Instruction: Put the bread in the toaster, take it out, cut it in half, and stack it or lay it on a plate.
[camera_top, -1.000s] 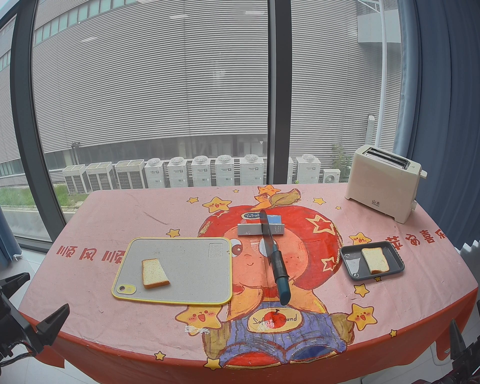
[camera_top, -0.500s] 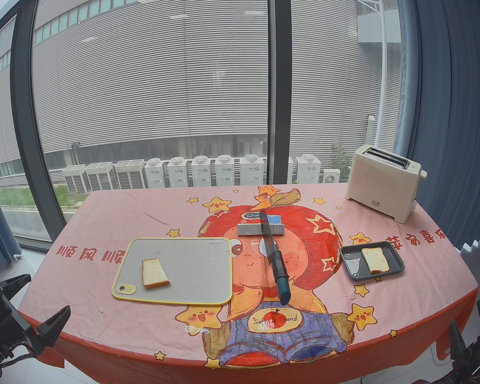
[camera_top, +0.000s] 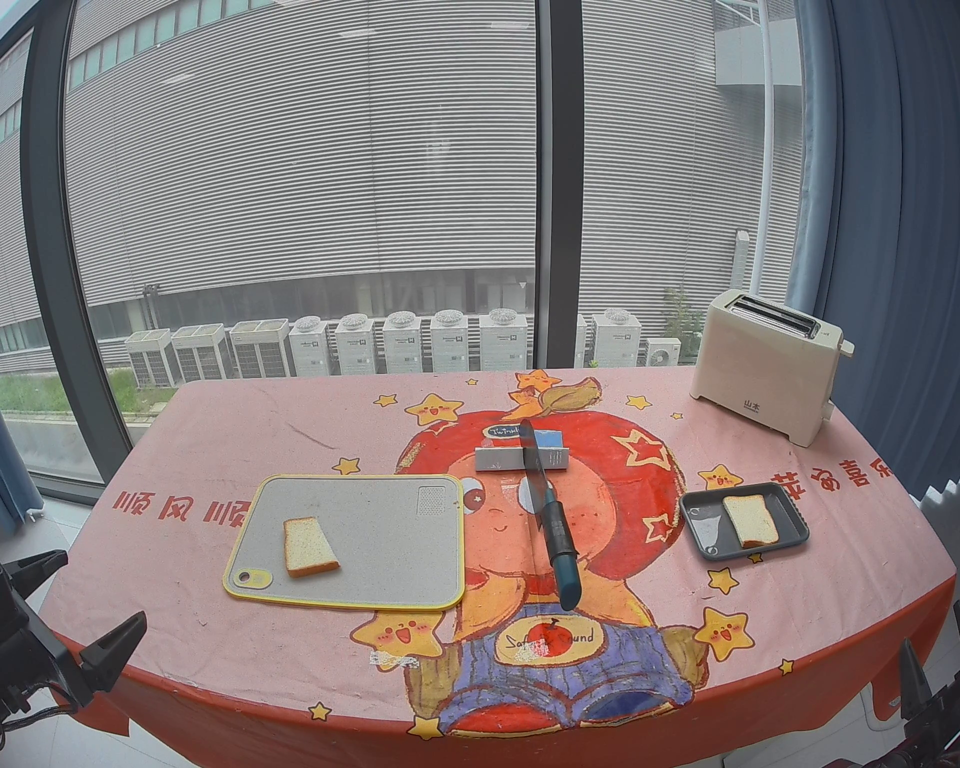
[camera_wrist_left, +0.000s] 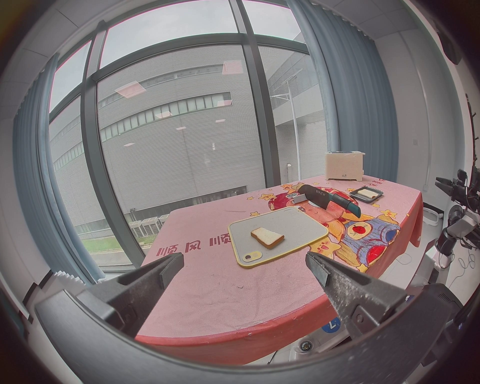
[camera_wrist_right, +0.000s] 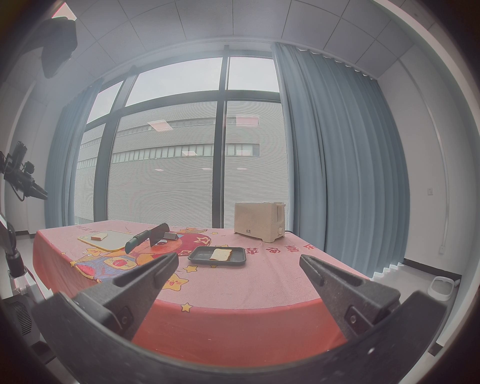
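Knife (camera_top: 550, 525) lies across middle, between cutting board (camera_top: 390, 545) and plate (camera_top: 792, 527).

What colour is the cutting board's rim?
Yellow, framing a grey surface. The cutting board shows best in the head view.

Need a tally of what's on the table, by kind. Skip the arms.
Bread pieces: 2
Cutting board: 1
Knife: 1
Knife rest: 1
Tray: 1
Toaster: 1
Total: 7
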